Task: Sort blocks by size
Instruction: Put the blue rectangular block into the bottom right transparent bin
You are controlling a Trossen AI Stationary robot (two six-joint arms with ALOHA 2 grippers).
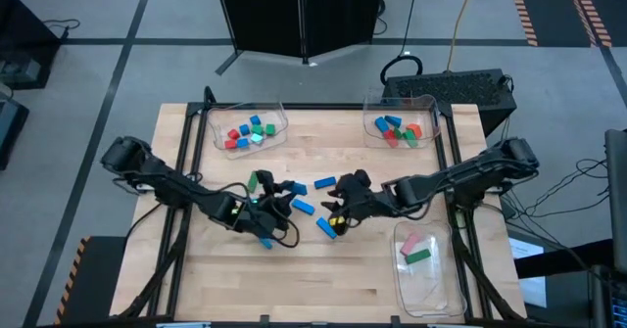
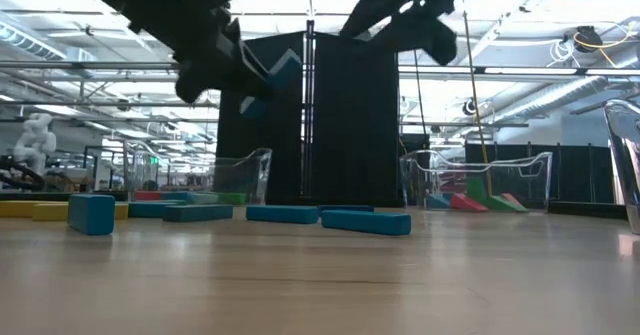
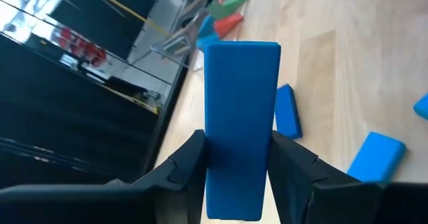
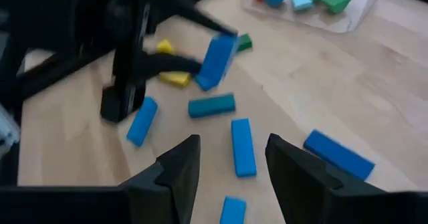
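My left gripper [image 3: 239, 140] hovers over the middle of the table [image 1: 294, 279], shut on a long blue block [image 3: 241, 97]. That block also shows high above the tabletop in the low view [image 2: 272, 83] and in the right wrist view [image 4: 215, 60]. My right gripper [image 4: 232, 140] stands open just to its right [image 1: 340, 203], above loose blocks, with nothing between its fingers. Several blue bars [image 4: 244, 147] [image 4: 338, 154], a teal bar [image 4: 211, 105], yellow pieces [image 4: 175, 79] and a green one [image 1: 253, 181] lie flat on the table. My left gripper pinches the long blue block between its two fingers by its two long side faces [image 3: 212, 167], near one end. The fingers come from the table's left, slanting a little downward, and lie along the block, which sticks out ahead of them. The block is lifted clear and tilted.
Three clear trays sit on the table. One at the far left [image 1: 278, 122] and one at the far right [image 1: 431, 113] hold small mixed blocks. One near the right edge [image 1: 436, 289] holds a pink and a green block. The near half of the table is bare wood.
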